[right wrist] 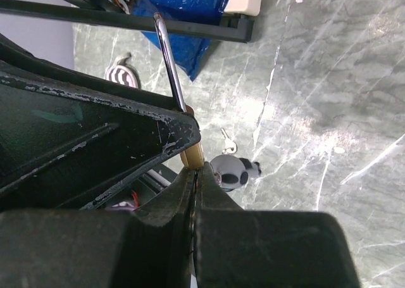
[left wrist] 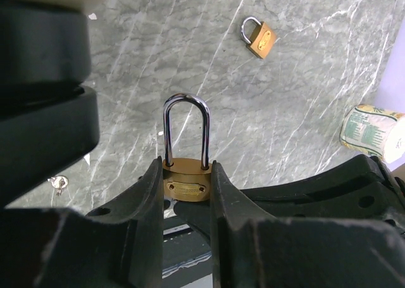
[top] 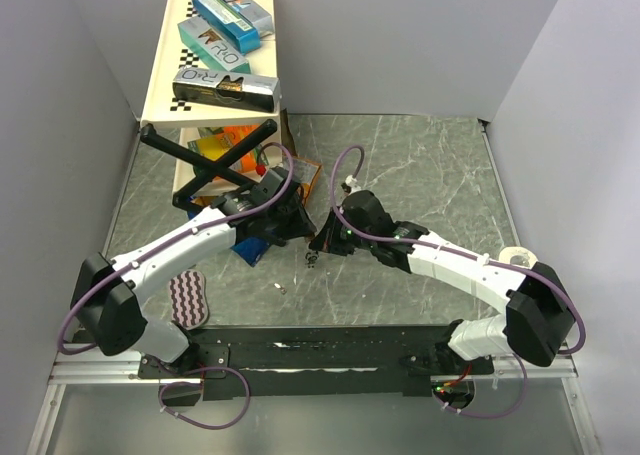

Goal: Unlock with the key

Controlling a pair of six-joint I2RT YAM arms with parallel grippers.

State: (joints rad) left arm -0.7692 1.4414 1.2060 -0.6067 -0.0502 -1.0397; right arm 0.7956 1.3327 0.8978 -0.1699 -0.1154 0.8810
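Observation:
My left gripper (left wrist: 186, 169) is shut on the body of a brass padlock (left wrist: 186, 181) and holds it with its silver shackle pointing away; in the top view it (top: 288, 223) is at mid-table. My right gripper (right wrist: 197, 169) is shut, its tips against the padlock's underside (right wrist: 193, 154). The key's blade is hidden between the fingers. A grey panda charm hangs just below this gripper (top: 325, 242), beside the fingertips. A second brass padlock (left wrist: 258, 38) lies on the marble.
A lone small silver key (top: 280, 287) lies on the table, also in the right wrist view (right wrist: 226, 142). A tub with a printed label sits at the right. A shelf with boxes (top: 215, 50), a black stand (top: 210, 160) and a blue bag (right wrist: 180, 16) crowd the back left.

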